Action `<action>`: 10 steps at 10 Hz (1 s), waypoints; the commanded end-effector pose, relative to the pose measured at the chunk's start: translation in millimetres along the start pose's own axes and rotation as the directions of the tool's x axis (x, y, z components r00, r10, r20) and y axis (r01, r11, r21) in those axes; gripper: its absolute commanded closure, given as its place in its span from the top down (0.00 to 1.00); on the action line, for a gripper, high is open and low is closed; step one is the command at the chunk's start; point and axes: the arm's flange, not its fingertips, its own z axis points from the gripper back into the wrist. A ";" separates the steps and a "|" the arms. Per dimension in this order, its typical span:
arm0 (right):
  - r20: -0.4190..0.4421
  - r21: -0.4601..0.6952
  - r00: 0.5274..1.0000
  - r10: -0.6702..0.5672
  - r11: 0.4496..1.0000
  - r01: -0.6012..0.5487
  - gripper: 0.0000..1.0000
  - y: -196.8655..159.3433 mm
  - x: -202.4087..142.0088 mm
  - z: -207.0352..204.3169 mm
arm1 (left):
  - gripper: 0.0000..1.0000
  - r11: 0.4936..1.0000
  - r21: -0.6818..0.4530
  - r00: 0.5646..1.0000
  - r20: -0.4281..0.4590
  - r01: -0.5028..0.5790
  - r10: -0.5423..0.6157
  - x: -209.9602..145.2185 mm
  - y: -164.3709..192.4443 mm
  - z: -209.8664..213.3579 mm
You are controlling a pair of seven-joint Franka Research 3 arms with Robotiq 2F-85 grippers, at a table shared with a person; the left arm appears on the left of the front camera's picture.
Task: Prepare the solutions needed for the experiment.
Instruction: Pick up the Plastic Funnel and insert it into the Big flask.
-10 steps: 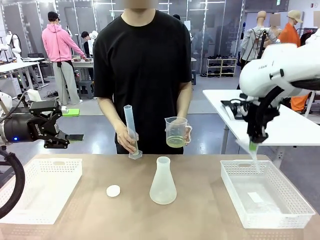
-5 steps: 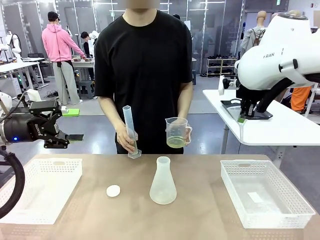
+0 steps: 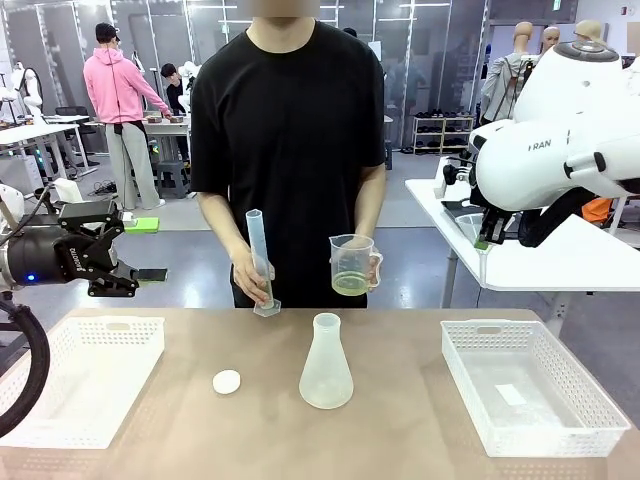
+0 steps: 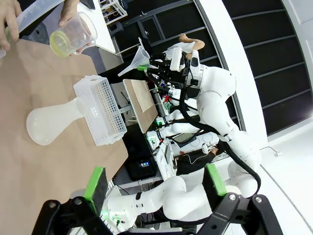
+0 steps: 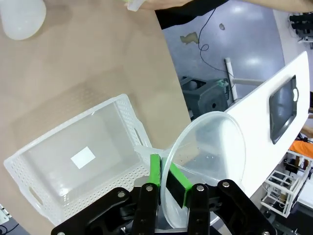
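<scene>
I saw my right gripper (image 5: 168, 178) clamped on the rim of a clear funnel (image 5: 210, 152), up over the table's (image 3: 400, 440) right end, and my left gripper (image 3: 110, 262) spread wide near the left basket (image 3: 60, 400). The yellow-green liquid (image 3: 351, 285) lay shallow in the jug (image 3: 352, 258) the person (image 3: 285, 130) held behind the flask (image 3: 326, 365).

White right arm (image 3: 570, 140); black left end effector (image 4: 155, 180), green pads (image 4: 96, 182)

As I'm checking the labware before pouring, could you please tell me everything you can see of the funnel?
The funnel is clear plastic, with a wide round mouth and a narrow stem that points down. The right pincer is shut on its rim, one green pad on each side of the wall, holding it in the air over the white basket. Nothing else touches it.
</scene>
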 end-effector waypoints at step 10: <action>0.082 0.008 0.993 0.080 0.997 -0.081 0.06 8.0 10.2 3.2 | 1.00 1.000 -0.004 1.000 -0.001 -0.005 0.005 -0.3 -2.1 -2.2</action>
